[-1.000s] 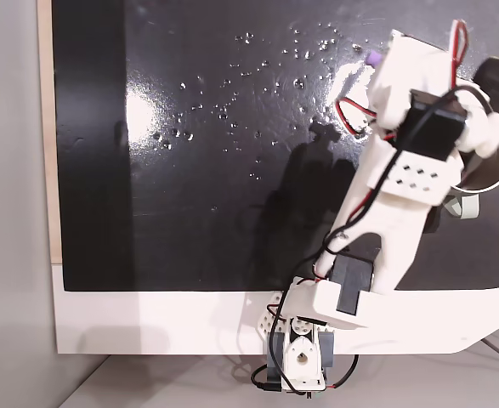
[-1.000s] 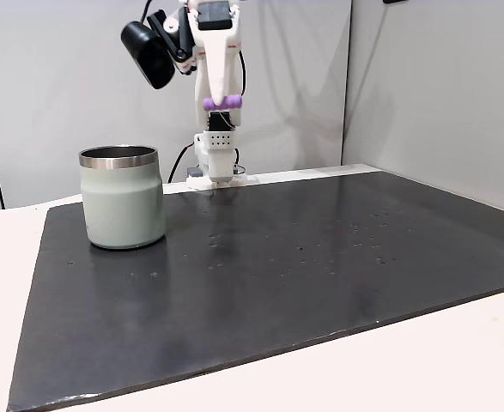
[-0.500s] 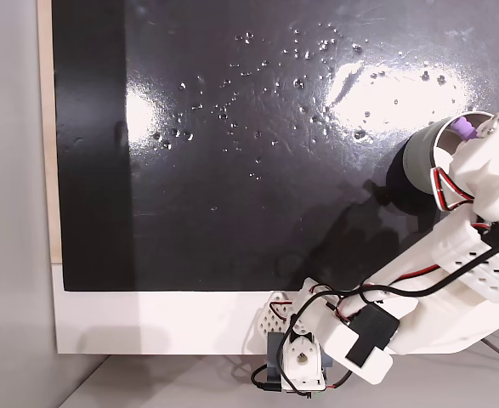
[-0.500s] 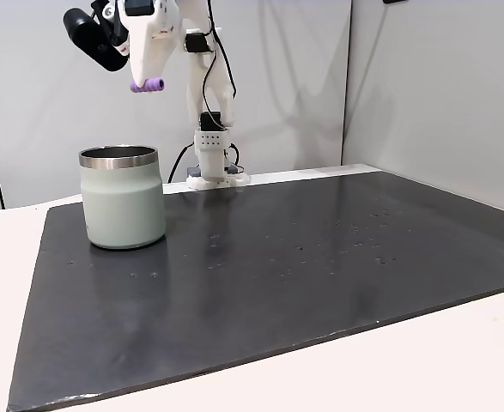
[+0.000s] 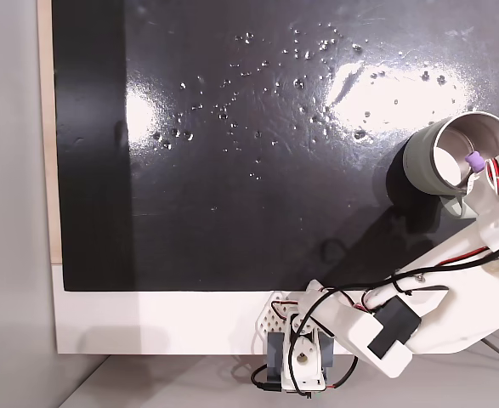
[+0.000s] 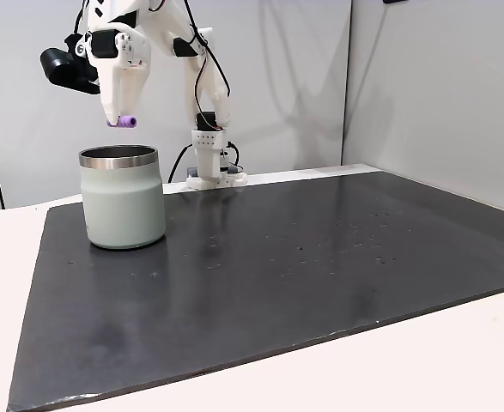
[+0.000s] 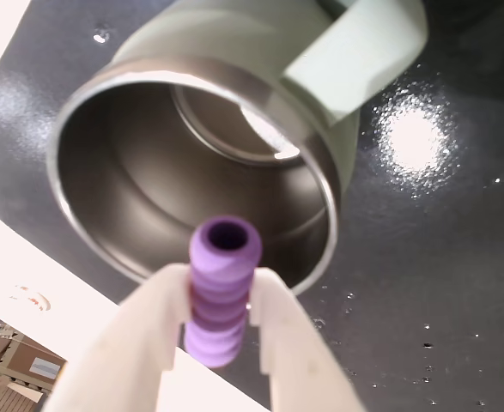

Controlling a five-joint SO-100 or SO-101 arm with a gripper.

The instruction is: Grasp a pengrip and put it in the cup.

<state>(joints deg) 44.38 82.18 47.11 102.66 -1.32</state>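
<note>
my tool (image 7: 221,322) is clamped on the pengrip (image 7: 223,287), poised just above the cup (image 6: 123,197), over its mouth; the pengrip's long axis lies roughly level.

Looks like a plain lab or office test corner.
Bare grey partition walls (image 6: 406,86), a white worktop (image 6: 458,360) under a black mat (image 6: 277,275), exposed cables (image 5: 419,280) on the arm.
</note>
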